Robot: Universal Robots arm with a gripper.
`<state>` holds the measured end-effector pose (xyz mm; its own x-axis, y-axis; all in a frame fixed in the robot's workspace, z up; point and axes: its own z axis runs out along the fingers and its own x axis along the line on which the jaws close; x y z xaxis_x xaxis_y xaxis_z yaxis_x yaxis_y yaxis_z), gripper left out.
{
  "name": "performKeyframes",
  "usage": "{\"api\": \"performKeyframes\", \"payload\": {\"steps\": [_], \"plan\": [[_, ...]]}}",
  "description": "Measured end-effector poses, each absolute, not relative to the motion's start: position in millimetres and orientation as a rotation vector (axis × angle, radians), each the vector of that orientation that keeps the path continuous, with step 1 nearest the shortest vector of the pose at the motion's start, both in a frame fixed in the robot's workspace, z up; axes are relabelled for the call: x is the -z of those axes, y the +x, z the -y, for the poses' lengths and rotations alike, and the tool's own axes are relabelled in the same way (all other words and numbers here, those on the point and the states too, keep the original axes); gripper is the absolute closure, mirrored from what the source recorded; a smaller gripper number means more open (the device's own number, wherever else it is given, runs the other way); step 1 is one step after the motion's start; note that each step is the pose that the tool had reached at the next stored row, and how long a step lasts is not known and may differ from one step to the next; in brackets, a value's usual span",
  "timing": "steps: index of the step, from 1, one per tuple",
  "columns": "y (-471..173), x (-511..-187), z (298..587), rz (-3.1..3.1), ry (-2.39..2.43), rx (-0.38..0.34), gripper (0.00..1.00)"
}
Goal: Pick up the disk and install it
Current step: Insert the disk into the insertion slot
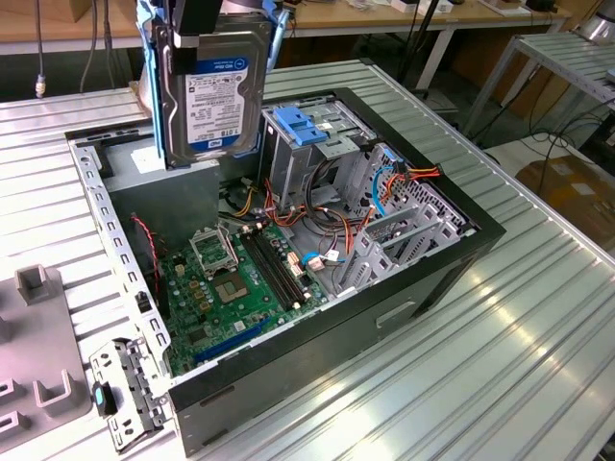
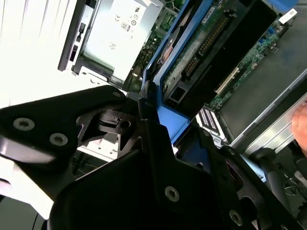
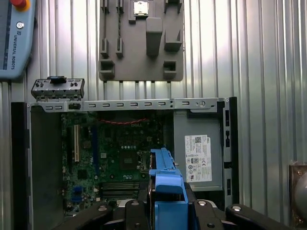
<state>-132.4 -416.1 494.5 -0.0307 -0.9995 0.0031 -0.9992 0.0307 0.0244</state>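
Observation:
The disk [image 1: 216,91] hangs upright above the back corner of the open computer case [image 1: 423,288], its white and blue label facing the exterior view and a blue carrier frame along its edges. My gripper [image 1: 219,19] is shut on its upper end. In the first wrist view the blue carrier edge of the disk [image 3: 165,184] runs between my black fingers [image 3: 139,206], over the motherboard. In the second wrist view the circuit-board side of the disk [image 2: 206,43] and its blue frame show past the gripper [image 2: 156,122].
Inside the case lie the green motherboard [image 1: 231,288], a metal drive cage with a blue latch [image 1: 303,125], cables, and a grey power-supply box [image 3: 199,158]. A grey fixture plate [image 3: 141,43], a loose metal bracket [image 1: 120,394] and a pendant [image 3: 14,33] rest on the ribbed table.

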Motion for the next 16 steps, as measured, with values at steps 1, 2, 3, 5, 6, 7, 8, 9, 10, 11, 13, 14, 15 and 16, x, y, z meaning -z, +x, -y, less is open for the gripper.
{"api": "performKeyframes", "payload": {"steps": [1, 2, 3, 5, 6, 7, 8, 9, 10, 11, 13, 14, 15, 16], "plan": [[-131.5, -494.4, 416.1, 2.241, 2.173, 0.023, 0.63], [-130.3, -494.5, 416.1, 2.241, 2.173, 0.023, 0.63], [-129.2, -494.4, 416.1, 2.241, 2.173, 0.022, 0.63], [-125.6, -494.4, 416.1, 2.241, 2.173, 0.022, 0.63], [-124.1, -494.4, 416.1, 2.241, 2.173, 0.022, 0.63], [-122.1, -494.4, 416.1, 2.241, 2.173, 0.022, 0.63], [-120.5, -494.4, 416.1, 2.240, 2.173, 0.022, 0.63], [-119.1, -494.4, 416.1, 2.240, 2.172, 0.022, 0.63], [-118.2, -494.3, 416.1, 2.240, 2.173, 0.021, 0.63], [-117.1, -494.3, 416.2, 2.240, 2.173, 0.021, 0.63], [-116.7, -494.2, 417.0, 2.240, 2.172, 0.021, 0.63], [-116.6, -494.2, 417.7, 2.240, 2.172, 0.021, 0.63], [-116.7, -494.2, 418.8, 2.240, 2.172, 0.021, 0.63], [-116.7, -494.2, 419.6, 2.240, 2.172, 0.021, 0.63]]}}
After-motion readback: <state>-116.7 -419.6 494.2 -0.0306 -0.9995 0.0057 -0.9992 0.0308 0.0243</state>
